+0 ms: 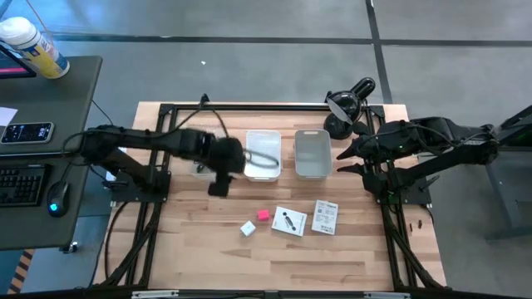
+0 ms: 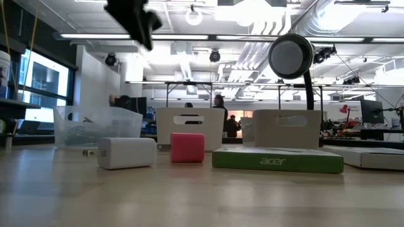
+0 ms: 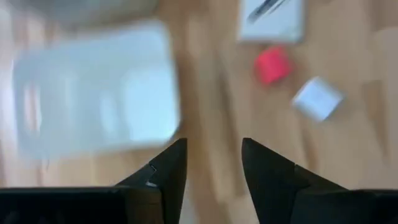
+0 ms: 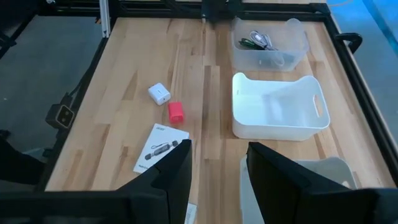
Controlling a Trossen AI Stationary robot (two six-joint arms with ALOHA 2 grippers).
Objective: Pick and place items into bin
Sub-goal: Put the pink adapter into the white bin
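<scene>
My left gripper (image 1: 218, 188) (image 3: 214, 168) is open and empty, hanging above the table just near of a clear bin (image 4: 267, 40) and the white bin (image 1: 263, 155). The clear bin holds a green pen (image 4: 249, 43) and a white cable (image 4: 261, 38). Lying flat on the wood are a small white cube (image 1: 248, 227), a pink piece (image 1: 263, 215), a white printed card (image 1: 289, 221) and a white packet (image 1: 325, 217). My right gripper (image 1: 353, 156) (image 4: 217, 168) is open and waits beside the grey bin (image 1: 313, 154).
Three bins stand in a row at the table's middle: clear, white (image 4: 277, 106) and grey. A black round lamp (image 1: 349, 104) stands behind the grey bin. A black frame edges the table (image 1: 208, 249). Bare wood lies near of the items.
</scene>
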